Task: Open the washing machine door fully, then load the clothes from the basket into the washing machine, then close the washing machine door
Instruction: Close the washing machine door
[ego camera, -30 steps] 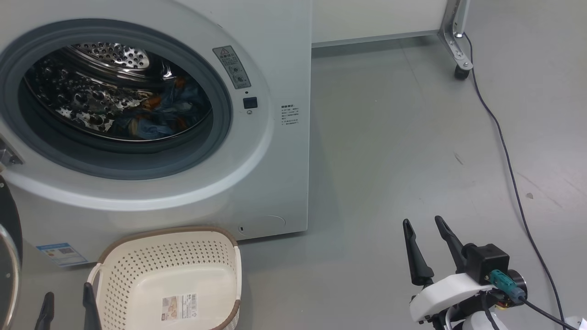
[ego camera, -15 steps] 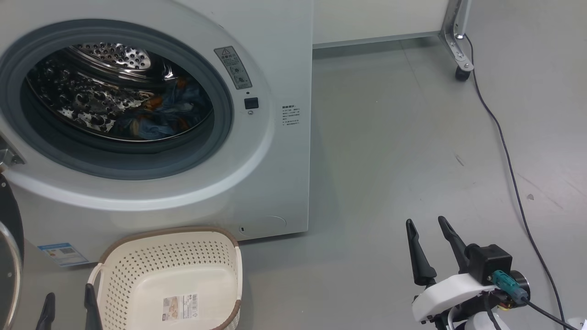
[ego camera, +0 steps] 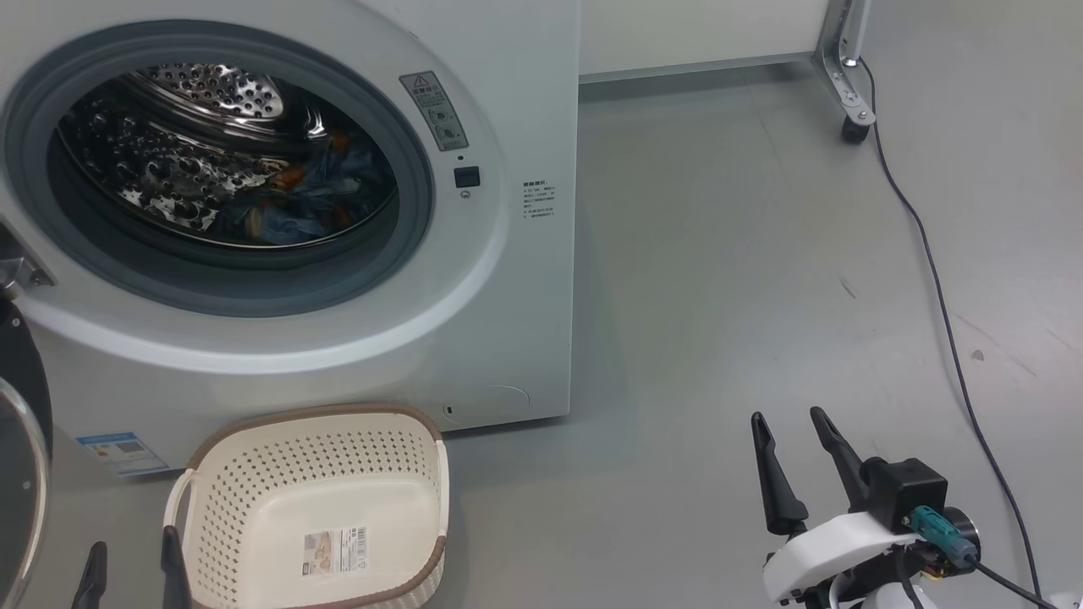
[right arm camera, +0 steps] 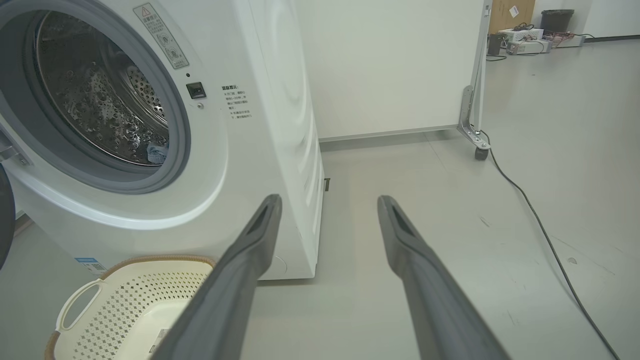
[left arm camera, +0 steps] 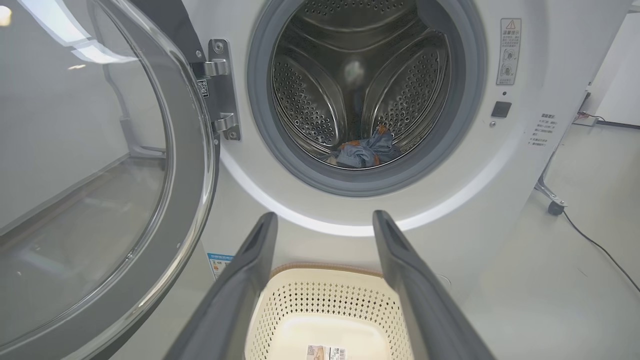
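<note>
The washing machine (ego camera: 525,279) stands with its door (left arm camera: 195,165) swung wide open to the left; the door's black rim (ego camera: 21,423) edges the head view. The clothes (ego camera: 288,203), blue with orange patches, lie inside the steel drum (left arm camera: 365,152). The cream basket (ego camera: 321,461) sits on the floor below the opening, holding nothing but a label sticker. My left gripper (ego camera: 134,541) is open, just left of the basket, its fingers (left arm camera: 250,280) pointing over it toward the drum. My right gripper (ego camera: 786,414) is open above bare floor, right of the machine.
A black cable (ego camera: 939,279) runs down the grey floor at the right. A metal frame leg with a caster (ego camera: 854,131) stands at the far right, beside a white wall panel (right arm camera: 390,65). Open floor lies between the machine and the cable.
The head camera has shifted a little, so the machine sits slightly higher in the view. Both grippers stay open and nearly in place.
</note>
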Robot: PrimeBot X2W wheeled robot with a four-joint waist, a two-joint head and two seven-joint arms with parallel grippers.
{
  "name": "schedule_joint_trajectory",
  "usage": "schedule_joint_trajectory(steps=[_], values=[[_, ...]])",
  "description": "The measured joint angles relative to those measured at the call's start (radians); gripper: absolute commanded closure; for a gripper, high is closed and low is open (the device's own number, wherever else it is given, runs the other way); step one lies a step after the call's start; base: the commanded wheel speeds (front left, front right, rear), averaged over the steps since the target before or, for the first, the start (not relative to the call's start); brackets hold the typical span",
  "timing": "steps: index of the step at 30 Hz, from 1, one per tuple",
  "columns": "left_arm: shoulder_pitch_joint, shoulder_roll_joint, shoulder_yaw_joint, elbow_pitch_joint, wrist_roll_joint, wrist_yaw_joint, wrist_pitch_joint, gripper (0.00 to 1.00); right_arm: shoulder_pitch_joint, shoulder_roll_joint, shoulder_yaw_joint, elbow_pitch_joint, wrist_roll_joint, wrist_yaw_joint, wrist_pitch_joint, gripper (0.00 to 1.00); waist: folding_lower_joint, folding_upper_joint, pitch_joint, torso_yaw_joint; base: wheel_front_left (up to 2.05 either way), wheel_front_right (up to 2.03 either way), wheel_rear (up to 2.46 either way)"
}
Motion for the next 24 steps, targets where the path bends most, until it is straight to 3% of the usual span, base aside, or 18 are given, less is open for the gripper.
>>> schedule_joint_trajectory(steps=[24], values=[[0.0, -0.01, -0.001, -0.006, 0.012, -0.005, 0.0, 0.0, 0.002, 0.002, -0.013, -0.003, -0.001, 0.003, 0.0, 0.0, 0.0, 0.0, 0.003, 0.011, -0.96, 0.96, 0.0]])
